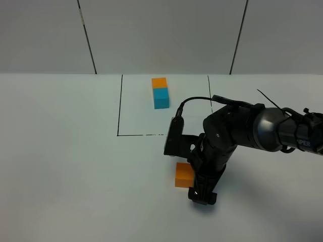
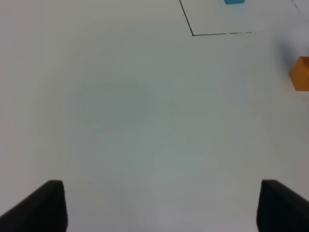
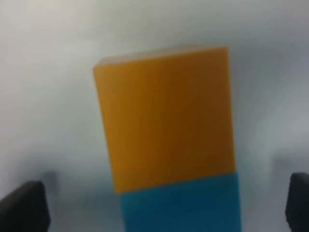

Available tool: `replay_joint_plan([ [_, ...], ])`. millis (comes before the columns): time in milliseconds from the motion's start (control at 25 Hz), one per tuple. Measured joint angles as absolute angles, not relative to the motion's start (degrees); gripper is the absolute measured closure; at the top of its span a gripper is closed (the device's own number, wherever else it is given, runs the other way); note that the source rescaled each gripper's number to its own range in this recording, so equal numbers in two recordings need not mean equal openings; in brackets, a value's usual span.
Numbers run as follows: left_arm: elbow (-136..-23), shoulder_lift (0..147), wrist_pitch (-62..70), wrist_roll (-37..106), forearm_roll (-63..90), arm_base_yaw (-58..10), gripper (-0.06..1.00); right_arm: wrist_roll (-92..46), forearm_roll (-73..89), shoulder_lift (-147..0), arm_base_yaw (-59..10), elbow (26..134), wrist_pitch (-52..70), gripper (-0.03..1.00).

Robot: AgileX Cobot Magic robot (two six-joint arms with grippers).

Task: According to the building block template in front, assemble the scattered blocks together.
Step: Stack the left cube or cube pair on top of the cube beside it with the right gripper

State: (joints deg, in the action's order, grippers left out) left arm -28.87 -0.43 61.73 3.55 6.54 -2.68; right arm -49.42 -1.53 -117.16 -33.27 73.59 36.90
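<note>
The template [image 1: 160, 93], a small orange cube joined to a cyan one, lies inside the marked square at the back. The loose orange cube [image 1: 184, 175] lies in front of the square. In the right wrist view it [image 3: 164, 121] touches the loose cyan cube [image 3: 179, 204], face to face in one line. My right gripper [image 1: 202, 194] reaches down over them, jaws wide apart, with the cyan cube between the fingers [image 3: 23, 209] and untouched. The arm hides the cyan cube in the exterior view. My left gripper [image 2: 161, 205] is open and empty over bare table, far left of the orange cube [image 2: 301, 73].
A black-lined square [image 1: 119, 108] marks the template's area on the white table. Grey wall panels stand behind the table. The left arm does not show in the exterior view.
</note>
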Motion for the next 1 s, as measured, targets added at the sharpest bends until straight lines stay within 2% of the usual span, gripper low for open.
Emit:
replay_joint_plan([
  [600, -28.87, -0.43, 61.73, 3.55, 6.54, -2.68, 0.27, -49.36, 0.0, -120.3, -33.27, 76.29, 38.22, 0.09],
  [840, -28.87, -0.43, 61.73, 3.55, 6.54, -2.68, 0.27, -49.42, 2.71, -120.47, -33.27, 76.29, 36.9, 0.23],
  [1000, -28.87, -0.43, 61.73, 3.55, 6.54, -2.68, 0.27, -49.48, 4.07, -120.59, -33.27, 76.29, 35.71, 0.41],
])
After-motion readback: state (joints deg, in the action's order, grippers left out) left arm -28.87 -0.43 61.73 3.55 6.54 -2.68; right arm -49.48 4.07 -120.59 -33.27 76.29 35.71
